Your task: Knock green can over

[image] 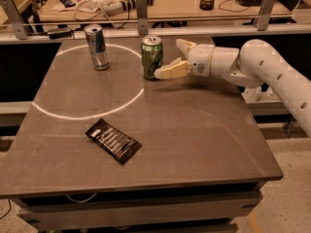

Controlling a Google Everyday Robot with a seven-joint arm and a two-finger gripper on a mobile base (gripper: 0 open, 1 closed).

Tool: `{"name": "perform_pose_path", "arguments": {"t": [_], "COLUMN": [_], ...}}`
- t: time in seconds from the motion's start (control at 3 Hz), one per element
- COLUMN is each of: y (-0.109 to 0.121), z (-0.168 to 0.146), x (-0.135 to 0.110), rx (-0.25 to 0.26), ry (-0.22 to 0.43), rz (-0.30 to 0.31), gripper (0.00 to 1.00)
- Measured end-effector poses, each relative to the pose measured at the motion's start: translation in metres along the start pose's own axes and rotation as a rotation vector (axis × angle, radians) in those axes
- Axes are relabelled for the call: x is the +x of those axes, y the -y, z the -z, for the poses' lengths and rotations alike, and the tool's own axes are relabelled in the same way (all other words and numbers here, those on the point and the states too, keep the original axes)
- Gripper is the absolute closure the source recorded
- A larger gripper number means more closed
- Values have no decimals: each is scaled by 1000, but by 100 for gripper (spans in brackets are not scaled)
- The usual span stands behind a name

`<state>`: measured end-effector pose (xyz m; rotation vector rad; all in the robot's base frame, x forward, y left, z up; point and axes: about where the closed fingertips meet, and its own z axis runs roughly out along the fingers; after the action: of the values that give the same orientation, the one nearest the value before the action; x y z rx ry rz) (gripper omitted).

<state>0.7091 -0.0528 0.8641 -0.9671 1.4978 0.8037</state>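
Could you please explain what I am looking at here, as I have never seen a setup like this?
This is one camera looking down on a dark table. The white jointed thing entering from the right is a robot arm; its gripper, two pale fingers standing open, sits right beside the upright green can, holding nothing. Further left in the picture stands a taller silver-and-blue can, and a black packet lies flat nearer the front. The robot is meant to knock the green can over.
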Motion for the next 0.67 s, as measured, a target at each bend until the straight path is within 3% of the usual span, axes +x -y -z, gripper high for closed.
{"name": "perform_pose_path", "arguments": {"t": [0.67], "y": [-17], "z": [-48], "x": [-8], "rx": [-86], "ry": [45], "rz": [10], "gripper": [0]}}
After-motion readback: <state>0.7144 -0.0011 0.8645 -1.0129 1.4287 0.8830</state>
